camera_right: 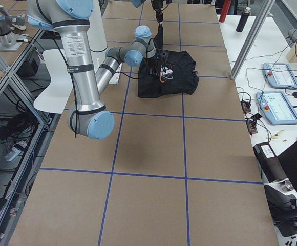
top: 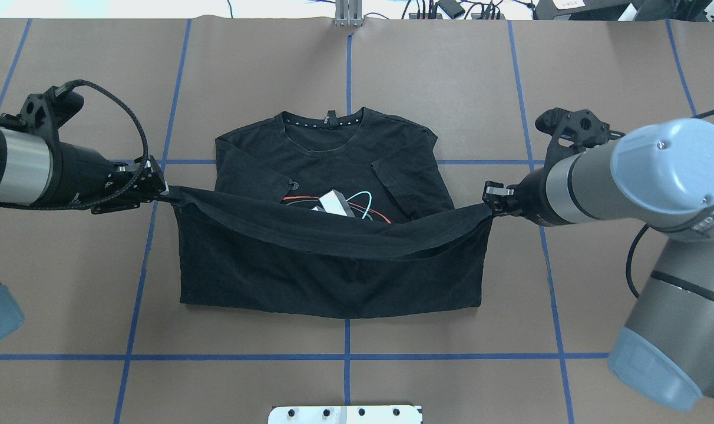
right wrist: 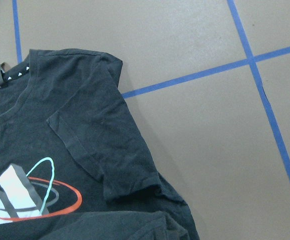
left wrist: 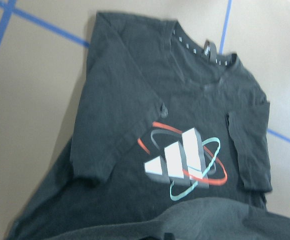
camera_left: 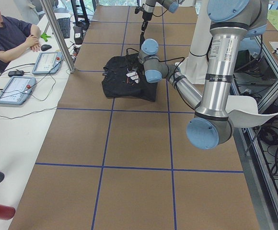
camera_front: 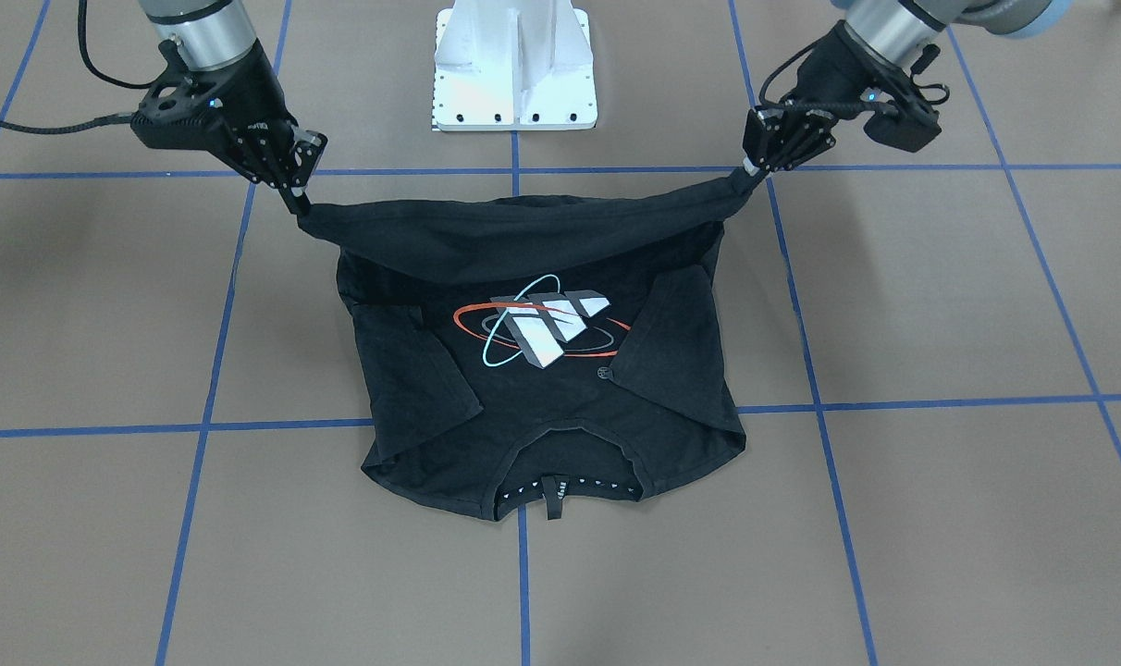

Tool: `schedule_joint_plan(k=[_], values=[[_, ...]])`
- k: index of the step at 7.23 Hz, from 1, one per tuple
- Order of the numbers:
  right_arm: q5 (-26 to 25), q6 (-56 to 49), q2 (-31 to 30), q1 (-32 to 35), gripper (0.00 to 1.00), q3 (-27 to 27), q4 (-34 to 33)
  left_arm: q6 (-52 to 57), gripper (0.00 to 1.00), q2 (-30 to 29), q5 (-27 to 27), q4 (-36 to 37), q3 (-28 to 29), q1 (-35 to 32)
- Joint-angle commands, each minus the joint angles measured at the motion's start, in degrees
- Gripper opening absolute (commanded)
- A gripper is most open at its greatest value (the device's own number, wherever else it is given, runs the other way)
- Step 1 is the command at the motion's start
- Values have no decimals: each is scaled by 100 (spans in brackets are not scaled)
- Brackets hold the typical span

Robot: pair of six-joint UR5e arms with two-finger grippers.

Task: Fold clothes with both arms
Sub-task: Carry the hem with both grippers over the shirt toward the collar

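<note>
The black T-shirt [camera_front: 560, 388] lies front up on the brown table, logo [camera_front: 542, 326] showing, both sleeves folded in, collar on the side away from the robot. Its hem edge [top: 333, 227] is lifted and stretched taut between both grippers, hanging over the lower body. My left gripper [top: 165, 192] is shut on the hem's corner; in the front-facing view it [camera_front: 748, 173] is at the right. My right gripper [top: 488, 206] is shut on the other corner; in the front-facing view it [camera_front: 298, 202] is at the left. Both wrist views show the shirt [left wrist: 135, 100] [right wrist: 85, 130] below.
The white pedestal base [camera_front: 514, 74] stands at the robot's side of the table. Blue tape lines [top: 347, 335] grid the brown surface. An operator [camera_left: 7, 36] sits at a side desk with teach pendants [camera_left: 14, 89], away from the arms.
</note>
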Motion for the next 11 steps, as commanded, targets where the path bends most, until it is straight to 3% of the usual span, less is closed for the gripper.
schedule_joint_plan(k=[1, 8, 11], values=[[192, -296, 483, 417, 0, -668, 7, 304, 0, -329, 1, 0, 501, -276], [192, -746, 1916, 787, 0, -2900, 95, 954, 0, -1428, 465, -61, 2584, -400], [192, -887, 2093, 822, 0, -3578, 392, 1280, 0, -1657, 755, -70, 3200, -295]])
